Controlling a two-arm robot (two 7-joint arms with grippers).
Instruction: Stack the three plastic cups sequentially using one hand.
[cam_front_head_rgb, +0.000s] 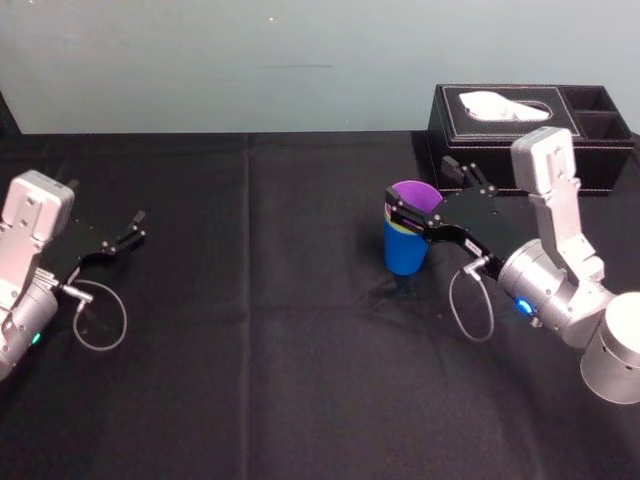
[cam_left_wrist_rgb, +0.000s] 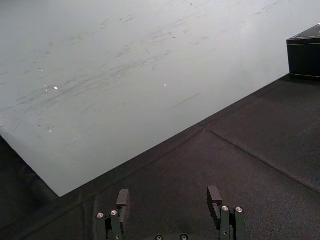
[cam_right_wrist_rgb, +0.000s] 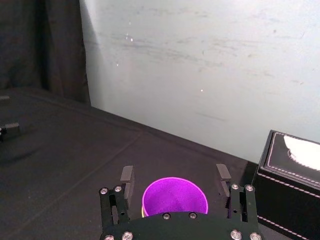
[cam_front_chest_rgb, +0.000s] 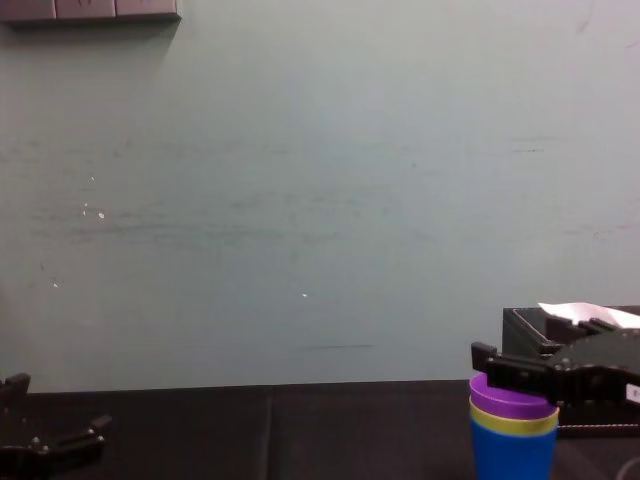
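The three plastic cups stand nested in one stack right of the table's middle: the blue cup (cam_front_head_rgb: 404, 252) at the bottom, the yellow-green cup (cam_front_chest_rgb: 512, 423) showing as a band above it, and the purple cup (cam_front_head_rgb: 412, 192) on top. My right gripper (cam_front_head_rgb: 422, 190) straddles the purple cup's rim (cam_right_wrist_rgb: 175, 200). It is open, and a gap shows between each finger (cam_right_wrist_rgb: 127, 176) and the cup. My left gripper (cam_front_head_rgb: 133, 228) rests low at the table's left side, open and empty.
A black tissue box (cam_front_head_rgb: 530, 120) with a white tissue stands at the back right, just behind the right arm. The black cloth (cam_front_head_rgb: 250, 330) covers the table, and a pale wall (cam_front_chest_rgb: 300, 200) rises behind it.
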